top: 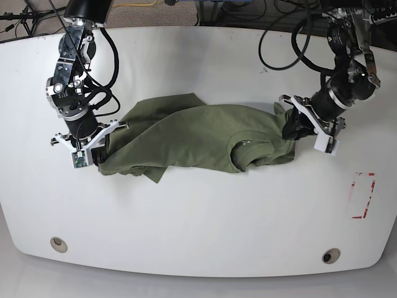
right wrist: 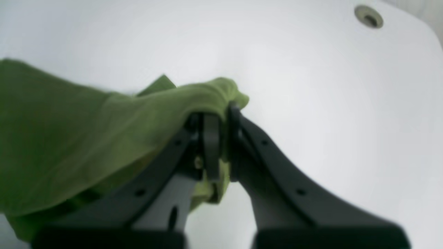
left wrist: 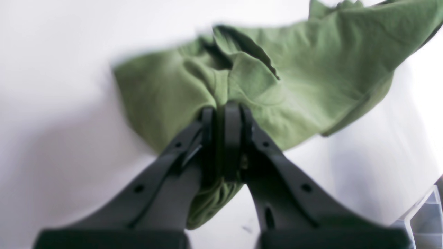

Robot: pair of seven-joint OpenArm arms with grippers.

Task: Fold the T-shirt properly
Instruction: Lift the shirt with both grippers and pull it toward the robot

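Observation:
The olive-green T-shirt (top: 198, 139) is stretched and bunched across the middle of the white table (top: 198, 217), its collar (top: 251, 149) toward the right. My left gripper (top: 291, 127) is shut on the shirt's right end; in the left wrist view (left wrist: 221, 110) cloth (left wrist: 294, 86) is pinched between the jaws. My right gripper (top: 99, 155) is shut on the shirt's left end; in the right wrist view (right wrist: 219, 114) a fold of cloth (right wrist: 86, 138) is clamped between the jaws.
A red marked rectangle (top: 363, 195) lies on the table at the right. Round holes sit at the front left (top: 58, 244) and front right (top: 330, 255); one shows in the right wrist view (right wrist: 368, 16). Cables hang behind the table's far edge.

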